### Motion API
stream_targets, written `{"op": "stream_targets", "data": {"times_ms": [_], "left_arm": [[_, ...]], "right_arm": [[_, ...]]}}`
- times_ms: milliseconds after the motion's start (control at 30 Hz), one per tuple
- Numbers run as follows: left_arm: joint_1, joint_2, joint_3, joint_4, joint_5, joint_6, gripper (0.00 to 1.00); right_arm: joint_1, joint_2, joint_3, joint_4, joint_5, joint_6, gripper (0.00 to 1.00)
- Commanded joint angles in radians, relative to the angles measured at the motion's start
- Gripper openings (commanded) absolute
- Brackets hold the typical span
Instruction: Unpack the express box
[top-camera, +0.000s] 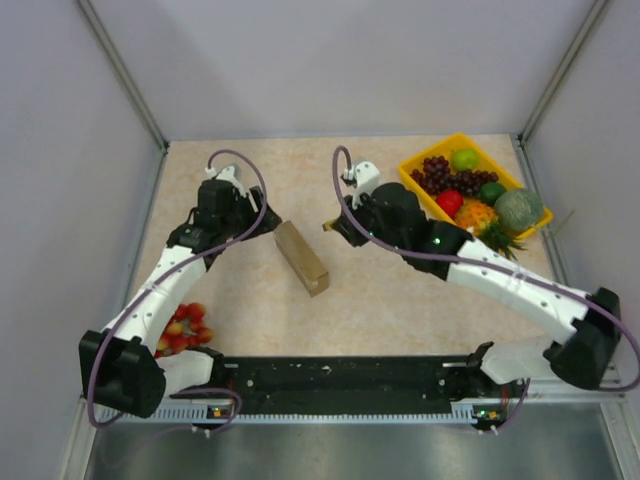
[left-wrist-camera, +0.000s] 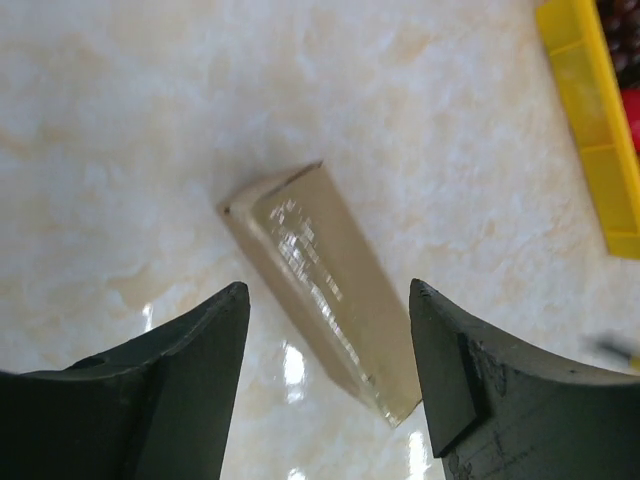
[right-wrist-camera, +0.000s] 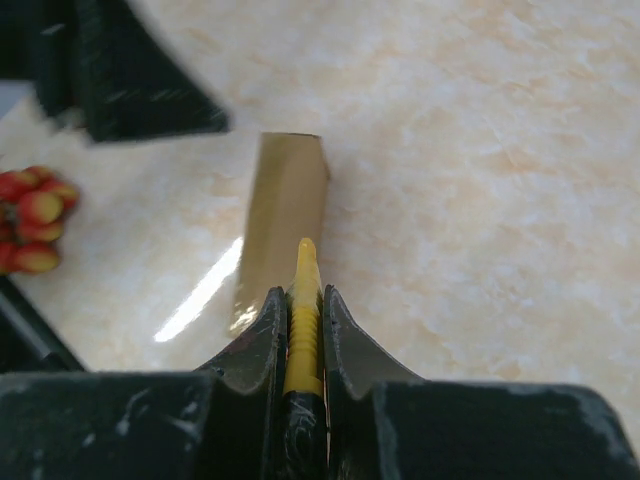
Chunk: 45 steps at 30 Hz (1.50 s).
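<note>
Right wrist: right gripper (right-wrist-camera: 302, 300) clamped on yellow cutter (right-wrist-camera: 302, 310), tip near express box (right-wrist-camera: 285, 215). Left gripper (left-wrist-camera: 330, 330) wide above box. Better: pin box first, then slit tape shallow.

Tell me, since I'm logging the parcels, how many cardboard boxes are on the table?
1. The cardboard box lies mid-table between the two arms, left of the yellow tray. None seems hidden.

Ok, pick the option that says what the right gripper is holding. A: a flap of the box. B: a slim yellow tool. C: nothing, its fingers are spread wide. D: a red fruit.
B: in the right wrist view the right gripper is closed on a slim yellow tool, whose tip points toward the express box.
</note>
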Motion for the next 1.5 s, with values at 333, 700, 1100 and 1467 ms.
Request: {"op": "stream_targets", "data": {"times_ms": [333, 700, 1100, 1467], "left_arm": [[0.004, 0.531, 0.474, -0.106, 0.244, 0.221, 0.70], [0.003, 0.631, 0.423, -0.038, 0.299, 0.212, 0.69], [0.004, 0.529, 0.258, -0.035, 0.308, 0.206, 0.62], [-0.010, 0.352, 0.077, 0.015, 0.407, 0.166, 0.62]], "right_arm": [[0.223, -0.031, -0.195, 0.089, -0.127, -0.082, 0.00], [0.229, 0.080, -0.178, 0.195, -0.135, -0.075, 0.00], [0.211, 0.040, -0.234, 0.152, 0.083, -0.042, 0.00], [0.114, -0.055, -0.322, 0.109, 0.117, 0.007, 0.00]]}}
